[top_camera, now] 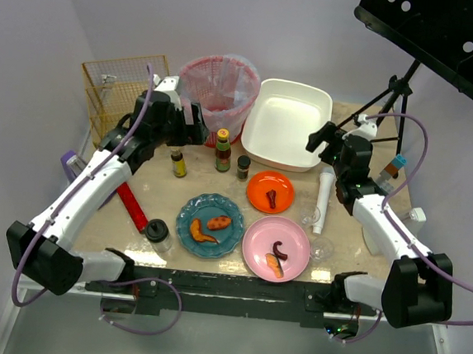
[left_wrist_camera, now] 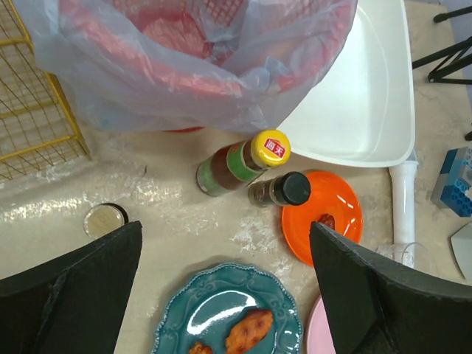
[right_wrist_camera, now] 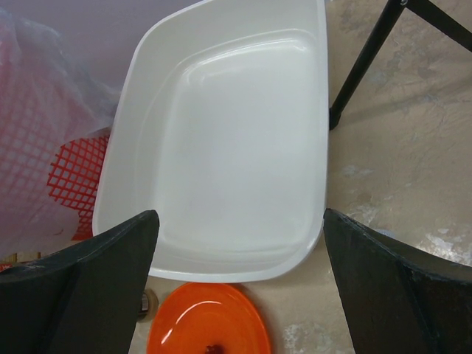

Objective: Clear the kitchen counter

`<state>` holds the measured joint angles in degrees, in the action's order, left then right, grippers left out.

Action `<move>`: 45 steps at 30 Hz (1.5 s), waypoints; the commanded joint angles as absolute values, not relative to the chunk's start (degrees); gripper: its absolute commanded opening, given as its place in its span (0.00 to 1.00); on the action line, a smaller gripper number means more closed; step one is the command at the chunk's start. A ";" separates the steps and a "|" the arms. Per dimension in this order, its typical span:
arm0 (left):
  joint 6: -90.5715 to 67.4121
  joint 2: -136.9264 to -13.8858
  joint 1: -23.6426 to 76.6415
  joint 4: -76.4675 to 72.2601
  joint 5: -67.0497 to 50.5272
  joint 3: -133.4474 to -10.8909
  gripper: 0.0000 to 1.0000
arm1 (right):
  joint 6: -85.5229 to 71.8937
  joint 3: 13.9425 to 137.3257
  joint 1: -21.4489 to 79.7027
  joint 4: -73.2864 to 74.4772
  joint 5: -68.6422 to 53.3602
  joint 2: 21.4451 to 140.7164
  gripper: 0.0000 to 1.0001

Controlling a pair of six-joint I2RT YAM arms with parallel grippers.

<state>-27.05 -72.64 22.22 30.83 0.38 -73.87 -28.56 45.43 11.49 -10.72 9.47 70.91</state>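
Observation:
The beige kitchen counter (top_camera: 211, 183) carries a teal plate (top_camera: 210, 224) with two pieces of fried food, an orange plate (top_camera: 270, 191) with a dark scrap, and a pink plate (top_camera: 276, 247) with food. Three bottles stand behind them: a yellow-capped sauce bottle (left_wrist_camera: 243, 161), a black-capped spice jar (left_wrist_camera: 280, 189) and a small bottle (top_camera: 178, 163). My left gripper (left_wrist_camera: 225, 236) hangs open above the counter between the bottles and the teal plate (left_wrist_camera: 228, 317), holding nothing. My right gripper (right_wrist_camera: 240, 221) is open and empty over the near rim of the white tub (right_wrist_camera: 221, 147).
A red bin lined with a plastic bag (top_camera: 219, 88) and a yellow wire basket (top_camera: 119, 92) stand at the back left. A white tube (top_camera: 323, 201), a clear glass (top_camera: 321, 247), a black-lidded jar (top_camera: 159, 232) and a red bar (top_camera: 133, 205) also lie on the counter. A tripod stand (top_camera: 393, 95) rises back right.

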 commanded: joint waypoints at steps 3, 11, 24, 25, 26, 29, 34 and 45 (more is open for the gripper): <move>-30.23 -72.68 26.01 20.76 2.72 -67.60 1.00 | -29.18 47.73 11.34 -10.72 9.58 70.05 0.98; -31.38 -77.51 31.28 14.24 9.40 -65.56 1.00 | -28.74 47.64 11.34 -9.58 8.53 69.26 0.98; -25.32 -86.83 35.15 8.18 18.37 -67.68 0.88 | -27.78 47.20 11.51 -7.82 9.05 66.09 0.98; -24.79 -87.18 35.33 7.13 18.89 -67.33 0.87 | -27.77 47.28 11.34 -7.65 8.97 66.18 0.98; -24.44 -87.54 35.42 6.16 19.24 -66.98 0.85 | -27.69 47.37 11.34 -7.56 8.88 66.18 0.98; -23.73 -88.68 35.59 4.05 20.21 -66.71 0.82 | -27.34 47.37 11.34 -7.21 8.61 66.36 0.97; -22.77 -91.14 35.51 3.08 20.56 -68.20 0.75 | -27.33 47.02 11.34 -7.38 8.61 66.09 0.97; -18.55 -94.75 35.86 1.23 22.41 -69.70 0.49 | -26.10 47.11 11.34 -6.77 9.23 66.09 0.97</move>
